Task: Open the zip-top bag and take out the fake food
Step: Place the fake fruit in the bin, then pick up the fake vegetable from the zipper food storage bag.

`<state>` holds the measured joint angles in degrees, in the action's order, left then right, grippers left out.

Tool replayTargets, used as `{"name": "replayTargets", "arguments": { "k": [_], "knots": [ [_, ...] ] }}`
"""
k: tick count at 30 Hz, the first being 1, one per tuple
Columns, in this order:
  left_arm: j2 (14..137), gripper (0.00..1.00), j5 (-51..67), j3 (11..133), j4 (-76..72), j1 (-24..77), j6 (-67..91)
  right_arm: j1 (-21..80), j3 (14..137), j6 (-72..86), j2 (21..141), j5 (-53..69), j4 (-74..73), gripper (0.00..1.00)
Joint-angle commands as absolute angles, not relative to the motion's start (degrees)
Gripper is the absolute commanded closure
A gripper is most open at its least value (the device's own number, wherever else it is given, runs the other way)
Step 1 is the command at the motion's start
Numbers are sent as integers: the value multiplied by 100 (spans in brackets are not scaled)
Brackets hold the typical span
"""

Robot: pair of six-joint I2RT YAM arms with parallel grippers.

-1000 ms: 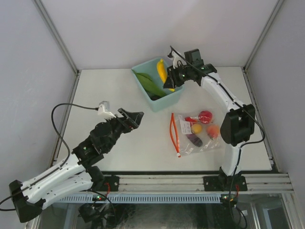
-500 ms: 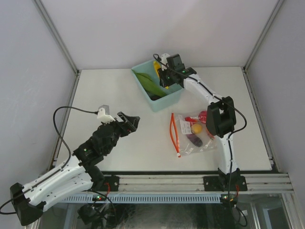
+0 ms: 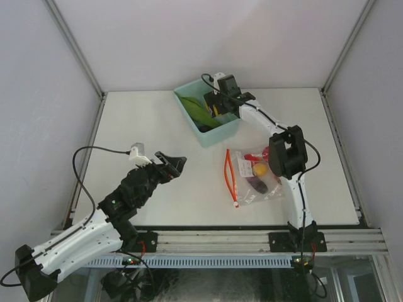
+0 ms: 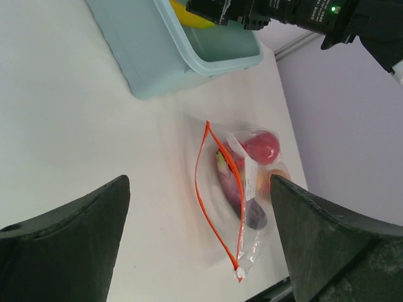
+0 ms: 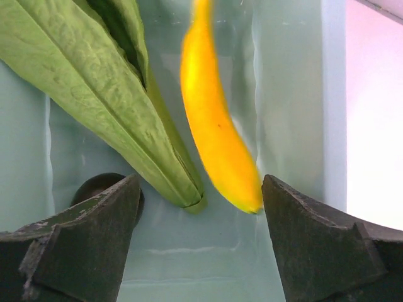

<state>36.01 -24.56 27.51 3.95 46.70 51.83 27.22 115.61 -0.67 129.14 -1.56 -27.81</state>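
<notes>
Gaping, the right hand (image 5: 200, 184) frames a glossy curved yellow piece (image 5: 214, 119) beside a veined green leaf (image 5: 94, 82).

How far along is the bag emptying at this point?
Done: the zip-top bag lies unzipped, and a yellow banana and green leafy piece sit in the teal bin. In hand: nothing; the right gripper is open above the bin, the left gripper open over the table. Left: the red apple, eggplant and other pieces inside the bag.

Bare table (image 3: 201, 182) between left tool (image 3: 177, 166) and zip-top bag (image 3: 247, 192)
</notes>
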Motion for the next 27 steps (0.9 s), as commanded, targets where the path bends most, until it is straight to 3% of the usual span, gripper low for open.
{"name": "replayTargets", "arguments": {
  "k": [1,4,9,20,23,27],
  "knots": [
    [3366,6,-1893,2242,-593,4584,5613,2745,11520,16,12193,32,-2664,22],
    [3291,7,-1747,2069,-668,4584,5808,2719,11393,-148,11752,547,-2897,20],
    [3230,13,-1677,1795,-922,4579,6072,2635,10800,-617,10596,1399,-3216,3],
    [4467,37,-940,1600,-2339,4579,6316,923,7457,-668,7696,6113,-2126,6],
    [5010,45,-597,1704,-2619,4580,6351,558,6840,-955,7344,6560,-2415,6],
    [5698,53,-195,1845,-2966,4579,6493,273,6147,-1800,6959,6287,-3014,6]
  ]
}}
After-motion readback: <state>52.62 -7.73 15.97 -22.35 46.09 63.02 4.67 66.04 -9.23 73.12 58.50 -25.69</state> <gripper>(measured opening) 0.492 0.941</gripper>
